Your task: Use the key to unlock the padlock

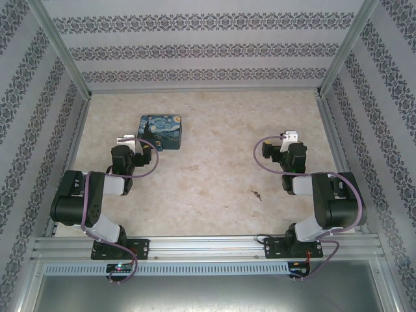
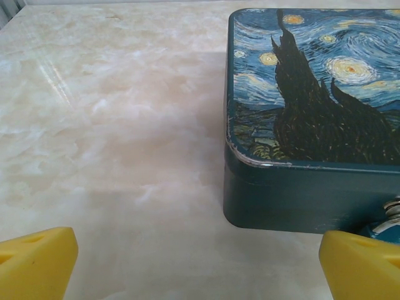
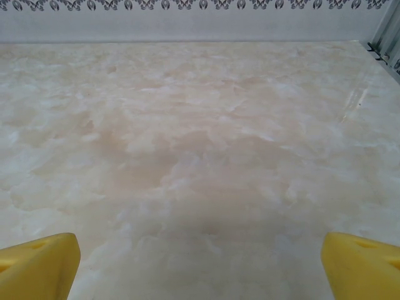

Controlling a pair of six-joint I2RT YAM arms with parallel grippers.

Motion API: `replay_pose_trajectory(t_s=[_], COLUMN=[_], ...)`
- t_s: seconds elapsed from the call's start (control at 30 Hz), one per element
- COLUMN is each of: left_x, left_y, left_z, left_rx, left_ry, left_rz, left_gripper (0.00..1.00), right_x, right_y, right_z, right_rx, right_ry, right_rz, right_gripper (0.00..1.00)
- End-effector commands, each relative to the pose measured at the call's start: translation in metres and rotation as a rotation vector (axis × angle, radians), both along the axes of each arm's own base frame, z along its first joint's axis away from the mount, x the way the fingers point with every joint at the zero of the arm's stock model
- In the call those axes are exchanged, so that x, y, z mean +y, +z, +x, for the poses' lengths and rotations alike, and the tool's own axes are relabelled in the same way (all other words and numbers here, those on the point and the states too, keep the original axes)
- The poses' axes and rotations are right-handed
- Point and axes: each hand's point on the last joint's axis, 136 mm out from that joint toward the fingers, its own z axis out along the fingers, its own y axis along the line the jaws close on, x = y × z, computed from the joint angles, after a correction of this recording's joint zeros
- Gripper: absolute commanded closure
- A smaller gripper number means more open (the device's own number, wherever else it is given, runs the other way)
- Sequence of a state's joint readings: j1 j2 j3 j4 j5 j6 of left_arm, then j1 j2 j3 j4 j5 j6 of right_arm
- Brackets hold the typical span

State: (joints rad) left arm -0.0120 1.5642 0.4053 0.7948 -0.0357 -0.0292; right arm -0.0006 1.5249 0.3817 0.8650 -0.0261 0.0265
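Left end effector and right end effector both gape apart, empty. One key lies a little right of the counter's centre, toward the near side. One padlock peeks out beside the single box, far-left.

Top view looks down from behind on the whole tabletop — wrist views skim it low, the left close to the Starry Night box.

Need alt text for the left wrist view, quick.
A Starry Night printed box sits on the marble table, ahead and right of the open left hand. A bit of metal, likely the padlock, peeks above one yellow fingertip.
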Motion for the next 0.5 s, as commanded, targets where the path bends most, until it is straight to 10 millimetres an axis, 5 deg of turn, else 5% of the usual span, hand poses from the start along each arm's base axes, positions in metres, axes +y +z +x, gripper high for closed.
replay_pose_trajectory(t_s=[0.0,0.23,0.4,0.47], left_x=[0.000,0.011,0.012,0.011], left_y=[0.012,0.039,0.061,0.073], left_z=[0.007,0.005,0.002,-0.001], left_rx=[-0.047,-0.027,0.010,0.015], left_ry=[-0.018,0.053,0.084,0.107], left_rz=[0.007,0.014,-0.039,-0.100], left_gripper=[0.00,0.01,0.00,0.00], right_x=[0.000,-0.018,-0.041,-0.035], right_y=[0.014,0.049,0.063,0.060], right_z=[0.004,-0.001,-0.008,-0.008], right_rx=[-0.046,0.014,0.106,0.194], right_ry=[0.011,-0.113,-0.303,-0.277], right_rz=[0.016,0.046,0.307,0.382], right_gripper=[0.02,0.02,0.02,0.02])
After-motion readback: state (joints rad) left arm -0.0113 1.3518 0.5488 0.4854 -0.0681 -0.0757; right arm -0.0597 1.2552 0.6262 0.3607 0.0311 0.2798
